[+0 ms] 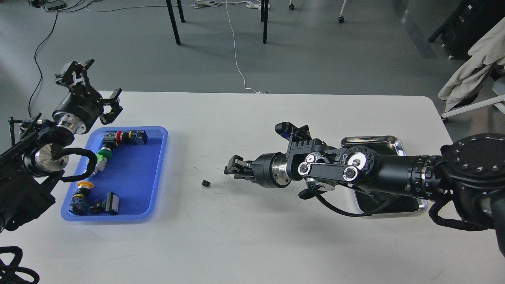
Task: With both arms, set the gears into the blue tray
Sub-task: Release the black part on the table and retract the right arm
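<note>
- The wide white bench (252,236) carries the shallow blue plastic tray with rounded corners (136,193) on its left side and a shiny steel tray (371,140) on its right, partly hidden under the right arm.
- The blue tray holds only push-button switches with red, green and yellow caps (105,152); no gear shows inside it, so the job looks barely begun.
- The right arm's black tool (232,167) reaches out low over the mid-bench, its fingers slightly parted with nothing between them.
- The left arm's black tool (88,85) hangs spread wide and empty above the far corner of the blue tray.
- One tiny black toothed gear (205,184) lies loose on the bare bench, between the blue tray and the right tool, nearer the tool, touching neither.
- To do the step well, I judge the tool should drop straight over the gear, straddle it evenly, and close gently; a part this small may skitter or tip if nudged sideways.
</note>
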